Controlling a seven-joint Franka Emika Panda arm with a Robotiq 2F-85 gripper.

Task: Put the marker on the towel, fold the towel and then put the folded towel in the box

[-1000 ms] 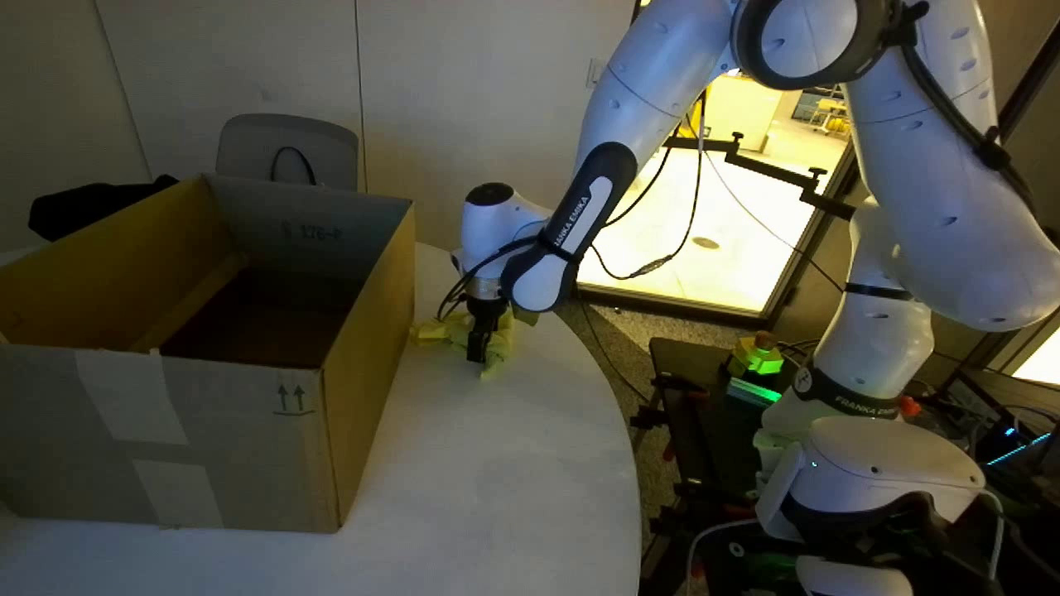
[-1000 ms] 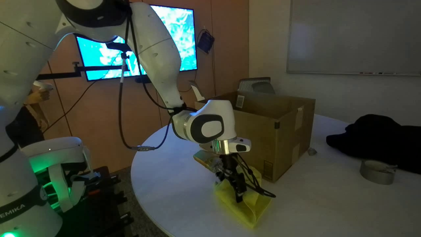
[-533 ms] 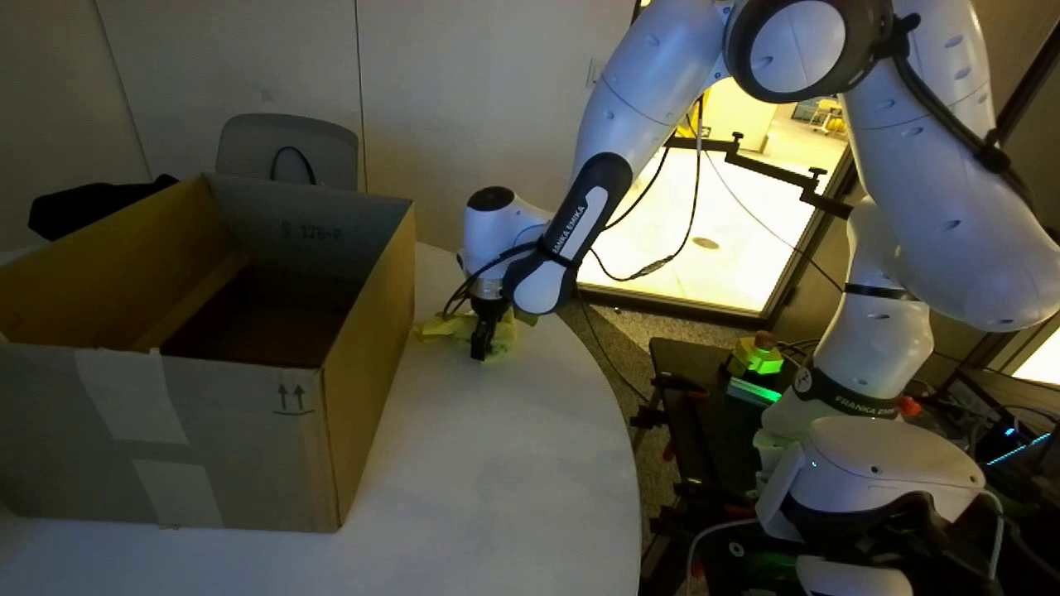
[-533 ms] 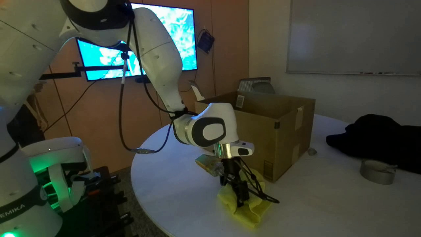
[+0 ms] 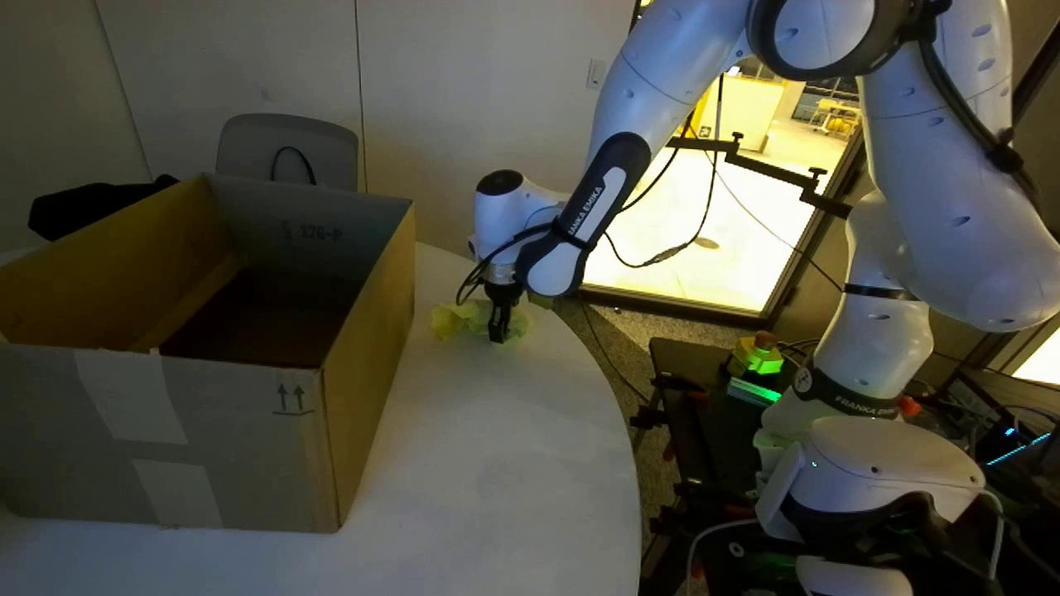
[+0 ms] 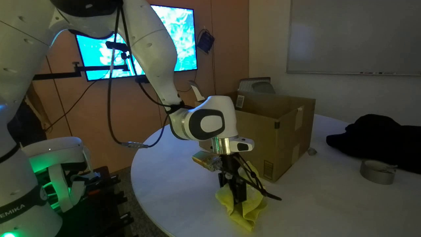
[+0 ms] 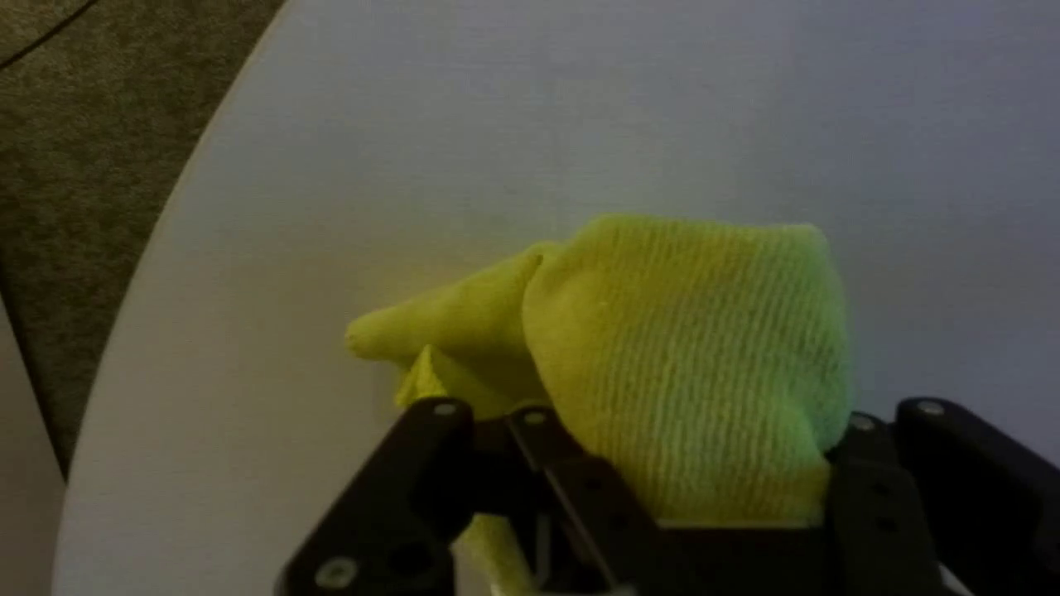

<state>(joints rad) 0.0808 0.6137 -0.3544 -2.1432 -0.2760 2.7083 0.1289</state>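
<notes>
The yellow towel (image 7: 704,348) is bunched on the white table, with a rounded fold bulging up between my fingers in the wrist view. In an exterior view, the towel (image 6: 245,214) has loose creased ends around the gripper (image 6: 240,200); whether it is lifted off the table I cannot tell. My gripper (image 5: 498,335) points down with its jaws drawn in on the cloth, the fingertips themselves covered by the fold. Beside the towel stands the large open cardboard box (image 5: 240,447), its side wall (image 6: 263,144) close to the arm. The marker is hidden or out of view.
A grey tape roll (image 6: 378,172) and a black cloth (image 6: 375,138) lie on the table past the box. The round table's curved edge (image 5: 617,397) runs close to the gripper on the robot's side. A chair (image 5: 286,145) is behind the box.
The jaws have closed on the cloth. The towel is more bunched, and gripper and towel have shifted a little away from the box.
</notes>
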